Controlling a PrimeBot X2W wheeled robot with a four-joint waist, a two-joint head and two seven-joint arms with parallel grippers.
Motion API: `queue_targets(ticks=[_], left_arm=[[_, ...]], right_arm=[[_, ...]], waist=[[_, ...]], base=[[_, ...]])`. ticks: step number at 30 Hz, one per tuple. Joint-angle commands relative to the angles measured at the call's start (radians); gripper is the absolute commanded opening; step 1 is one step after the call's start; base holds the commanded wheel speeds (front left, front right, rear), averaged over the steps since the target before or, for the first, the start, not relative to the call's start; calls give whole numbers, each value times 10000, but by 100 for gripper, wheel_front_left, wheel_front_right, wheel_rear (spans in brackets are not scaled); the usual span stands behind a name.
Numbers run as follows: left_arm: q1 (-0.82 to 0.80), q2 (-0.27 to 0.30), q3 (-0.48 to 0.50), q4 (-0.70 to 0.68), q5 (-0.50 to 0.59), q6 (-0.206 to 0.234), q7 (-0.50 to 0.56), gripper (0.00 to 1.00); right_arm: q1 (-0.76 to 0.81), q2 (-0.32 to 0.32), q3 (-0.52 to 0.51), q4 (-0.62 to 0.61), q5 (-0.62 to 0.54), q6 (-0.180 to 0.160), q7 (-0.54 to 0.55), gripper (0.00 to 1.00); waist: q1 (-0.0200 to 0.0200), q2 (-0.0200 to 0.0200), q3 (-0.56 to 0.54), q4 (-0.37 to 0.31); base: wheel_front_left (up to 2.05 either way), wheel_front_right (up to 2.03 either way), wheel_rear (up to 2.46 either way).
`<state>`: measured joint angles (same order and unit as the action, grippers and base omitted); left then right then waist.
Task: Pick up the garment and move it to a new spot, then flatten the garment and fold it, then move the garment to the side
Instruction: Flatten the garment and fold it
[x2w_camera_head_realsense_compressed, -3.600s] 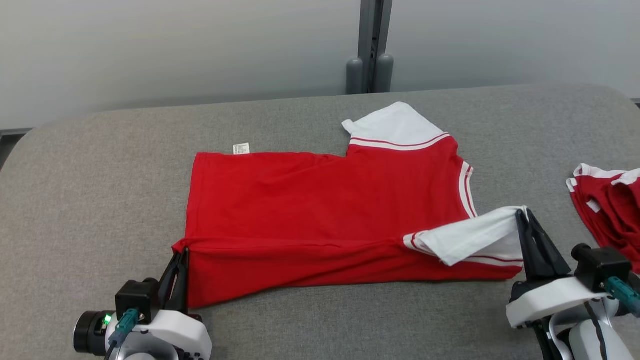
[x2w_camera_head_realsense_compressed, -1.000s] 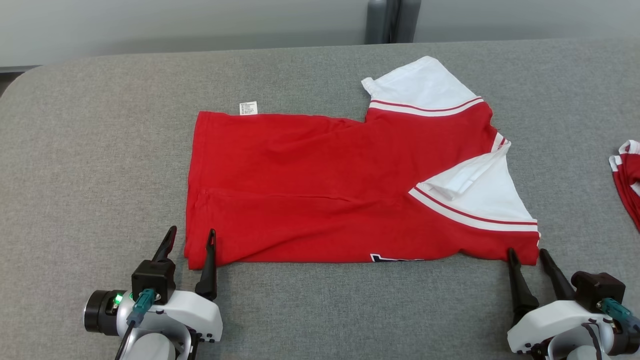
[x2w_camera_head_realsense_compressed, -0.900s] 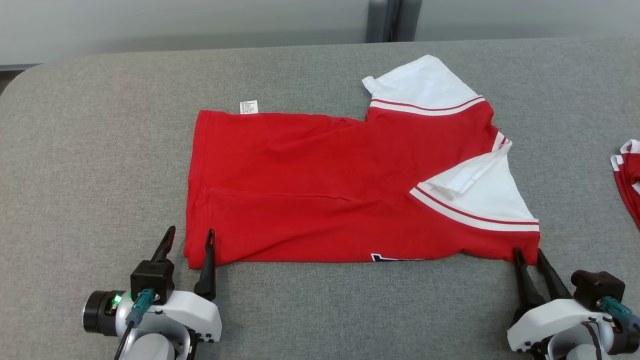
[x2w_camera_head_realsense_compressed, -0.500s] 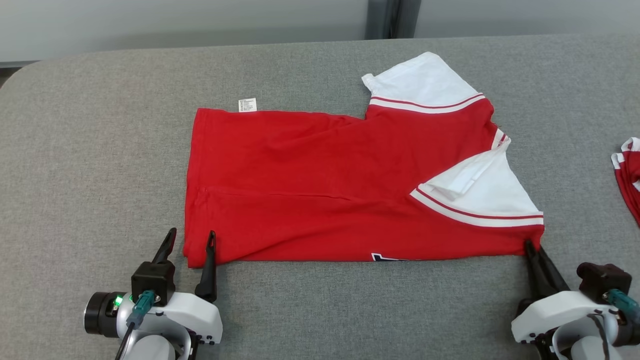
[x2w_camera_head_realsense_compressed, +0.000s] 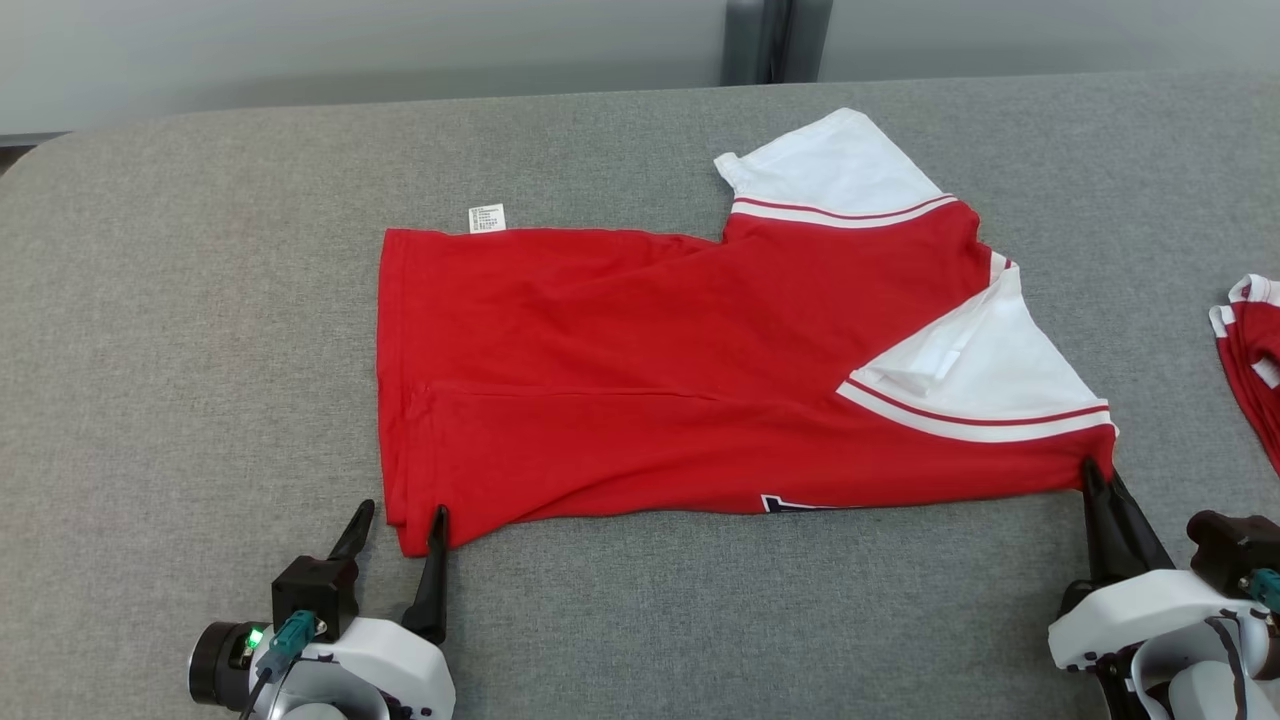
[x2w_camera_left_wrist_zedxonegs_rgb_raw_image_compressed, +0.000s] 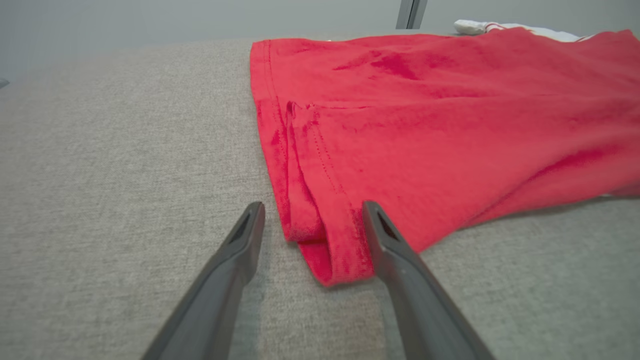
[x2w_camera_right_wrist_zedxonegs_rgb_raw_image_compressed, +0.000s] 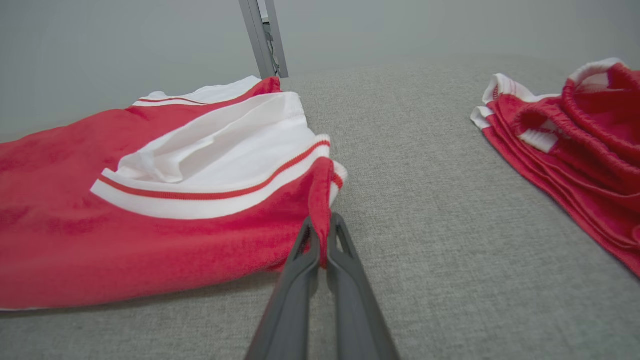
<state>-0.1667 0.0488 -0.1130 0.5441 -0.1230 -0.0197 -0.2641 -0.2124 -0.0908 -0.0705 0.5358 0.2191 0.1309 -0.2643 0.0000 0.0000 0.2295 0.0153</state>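
1. The garment is lying spread on the grey cushion. Its near hem corner is sitting between the parted fingers of the left gripper, which is holding nothing.
2. The right gripper is pinching the red shoulder corner, its fingers closed on the cloth at their tips.
3. The left gripper should be closing on both layers just ahead of its tips before lifting.
4. Both should be rising together, holding the edge between them taut.

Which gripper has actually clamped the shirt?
The right gripper: its fingers are pinched shut on the red shirt's corner. The left gripper is open, fingers apart around the hem corner.
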Motion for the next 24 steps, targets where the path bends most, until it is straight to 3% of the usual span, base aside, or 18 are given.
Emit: queue_targets(ticks=[1,13,17,18,20,21,22,23,24], left_arm=[[-76,42,-2,11,-91,-94,2,100],[-303,43,-67,110,-484,-276,2,100],[-415,41,-8,387,-596,-389,2,78],[-447,41,-2,419,-609,-409,2,52],[-483,43,11,435,-634,-444,2,38],[-483,43,11,435,-634,-444,2,38],[-493,41,21,429,-647,-462,2,11],[-503,41,27,398,-658,-465,2,0],[-509,44,36,346,-663,-489,2,0]], right_arm=[[-39,-68,-29,-45,-63,-3,12,0],[-157,-61,27,-148,-72,-3,12,0],[-186,-49,58,-170,-51,-3,12,0],[-189,-51,65,-179,-40,-3,12,0],[-214,-56,65,-199,-23,-3,12,0],[-214,-56,65,-199,-23,-3,12,0],[-222,-53,62,-211,-19,-3,10,0],[-230,-49,59,-225,-10,-3,12,0],[-249,-46,48,-252,7,-3,12,0]], waist=[[0,0,10,-12],[0,0,93,-76],[0,0,133,-80],[0,0,143,-79],[0,0,159,-82],[0,0,159,-82],[0,0,164,-86],[0,0,168,-91],[0,0,168,-95]], base=[[0,0,0],[0,0,0],[0,0,0],[0,0,0],[0,0,0],[0,0,0],[0,0,0],[0,0,0],[0,0,0]])
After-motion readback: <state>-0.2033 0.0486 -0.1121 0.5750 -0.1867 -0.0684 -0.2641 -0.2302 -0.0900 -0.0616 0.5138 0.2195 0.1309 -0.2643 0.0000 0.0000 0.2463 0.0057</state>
